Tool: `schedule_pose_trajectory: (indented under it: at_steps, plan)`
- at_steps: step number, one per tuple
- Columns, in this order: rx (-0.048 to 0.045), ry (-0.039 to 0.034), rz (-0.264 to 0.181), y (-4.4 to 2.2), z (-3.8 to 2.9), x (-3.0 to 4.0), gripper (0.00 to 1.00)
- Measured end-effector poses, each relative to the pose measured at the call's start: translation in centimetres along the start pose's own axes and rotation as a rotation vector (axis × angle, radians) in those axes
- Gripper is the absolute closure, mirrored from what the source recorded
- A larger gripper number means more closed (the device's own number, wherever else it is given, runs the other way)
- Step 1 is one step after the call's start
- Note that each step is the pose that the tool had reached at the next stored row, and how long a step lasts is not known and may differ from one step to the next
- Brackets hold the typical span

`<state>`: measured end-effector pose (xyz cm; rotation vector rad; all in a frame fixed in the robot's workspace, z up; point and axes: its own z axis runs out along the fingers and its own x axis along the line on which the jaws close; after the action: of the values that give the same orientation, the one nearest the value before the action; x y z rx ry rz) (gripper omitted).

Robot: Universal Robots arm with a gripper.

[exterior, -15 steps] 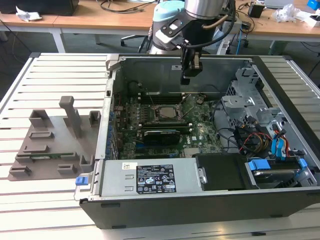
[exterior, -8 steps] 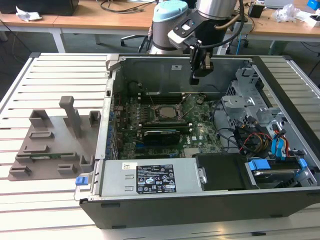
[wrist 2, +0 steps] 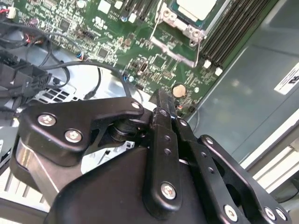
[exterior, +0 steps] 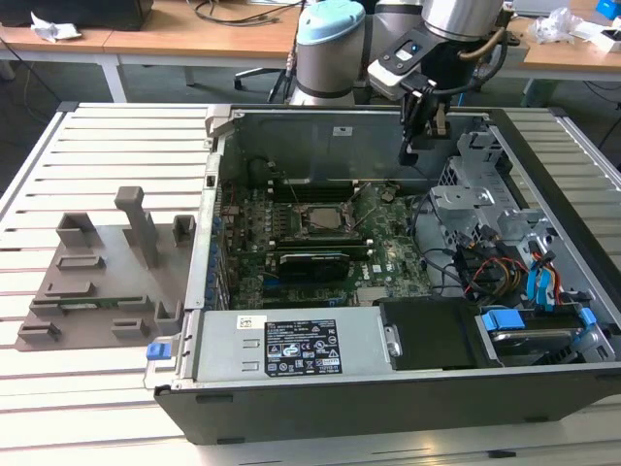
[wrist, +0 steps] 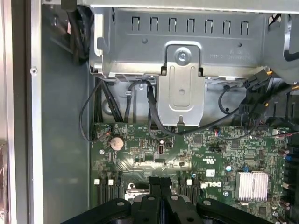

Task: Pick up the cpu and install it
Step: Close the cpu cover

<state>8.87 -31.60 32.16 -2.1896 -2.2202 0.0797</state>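
The cpu is a silvery-white square lying in the black socket frame on the green motherboard of the open computer case. In the second wrist view the cpu shows inside its metal socket frame. My gripper hangs above the motherboard's far right corner, to the exterior view's right of the socket and apart from it. Its black fingers are pressed together with nothing between them, as both wrist views show: gripper, gripper.
A grey plastic tray with upright blocks sits on the slatted table at the exterior view's left. Inside the case are a power supply, a drive cage with cables, memory slots, a coin cell and a small heatsink.
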Motion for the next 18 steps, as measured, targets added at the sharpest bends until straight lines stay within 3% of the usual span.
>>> schedule_pose_trajectory:
  at_steps: [2, 4, 8, 12, 18]
  plan:
    - [0.0, -0.0005, 0.0, 0.4, 0.13, 0.01, 0.89]
    - [0.0001, -0.0004, 0.0, 0.45, 0.76, 0.03, 0.89]
    - [0.0001, -0.0005, 0.0, -0.16, 2.36, 0.06, 0.89]
    - [0.0001, -0.0004, -0.001, -0.1, 3.53, 0.09, 0.89]
    - [0.0001, -0.0005, -0.001, -0.04, 4.73, 0.11, 0.89]
